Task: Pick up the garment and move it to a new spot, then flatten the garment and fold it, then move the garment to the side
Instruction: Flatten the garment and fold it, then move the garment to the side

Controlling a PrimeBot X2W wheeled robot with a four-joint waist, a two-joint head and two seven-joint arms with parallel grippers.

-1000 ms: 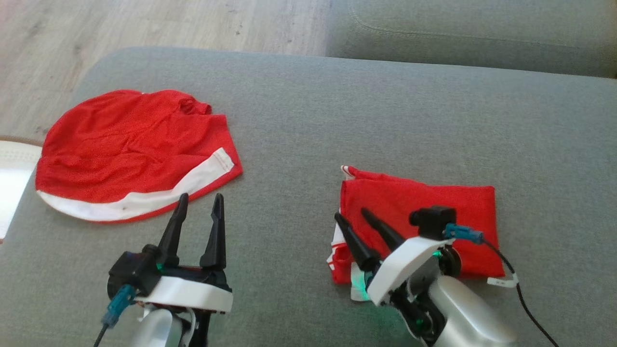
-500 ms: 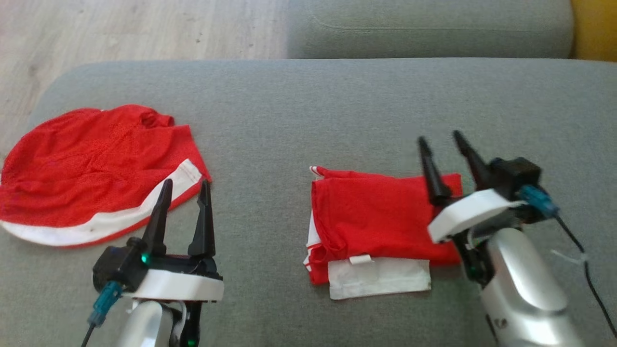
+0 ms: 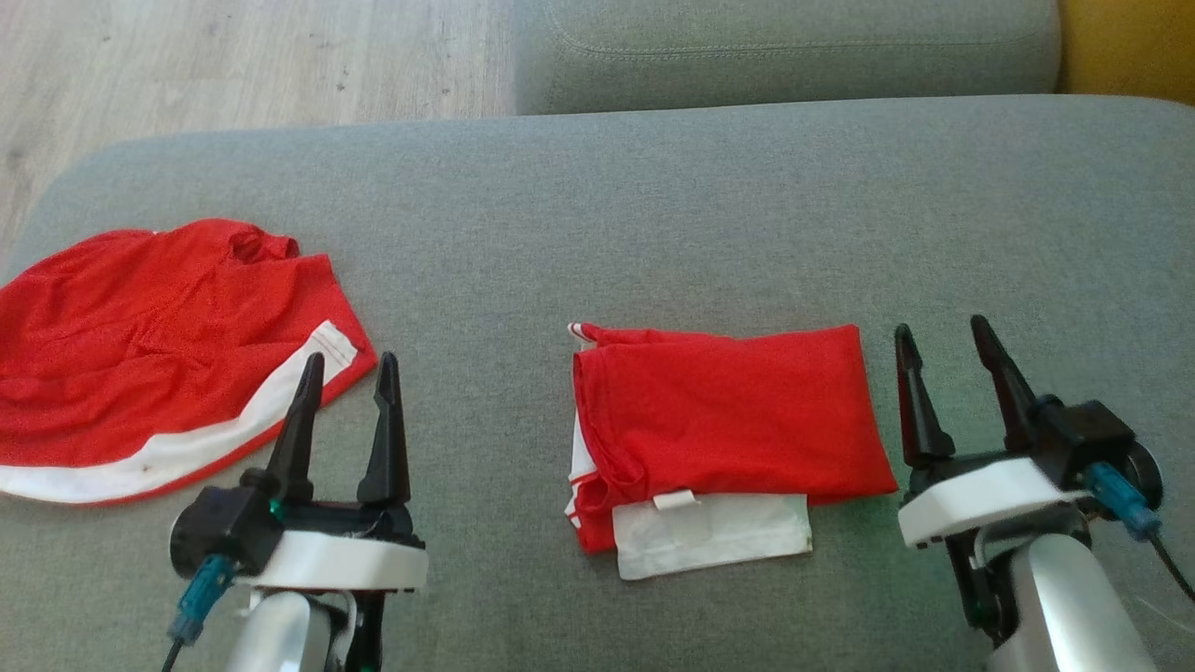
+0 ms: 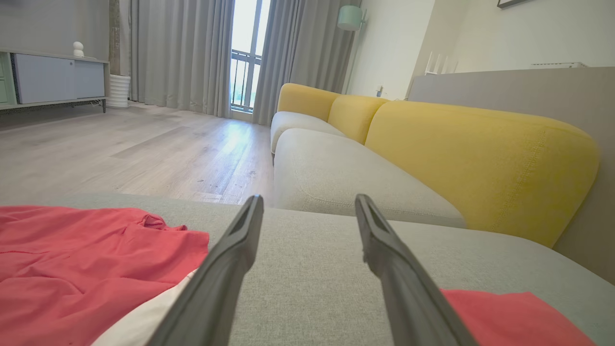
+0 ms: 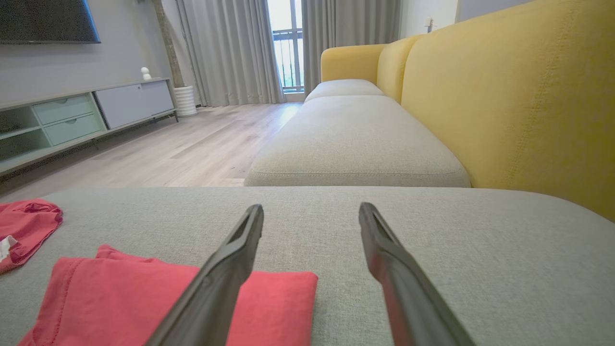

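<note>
Cropped by the head view's left edge: the spread red garment [image 3: 140, 355], also lost past the left and bottom edges in the left wrist view. Of the folded red garment [image 3: 719, 420], just a corner there, part-covered by a finger of the left gripper [image 4: 308, 202]; in the right wrist view, cut by the bottom edge and crossed by a finger of the right gripper [image 5: 311, 211].

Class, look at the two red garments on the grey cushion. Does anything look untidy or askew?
The folded garment has a white panel sticking out past its near edge. The left garment lies crumpled, unfolded.
</note>
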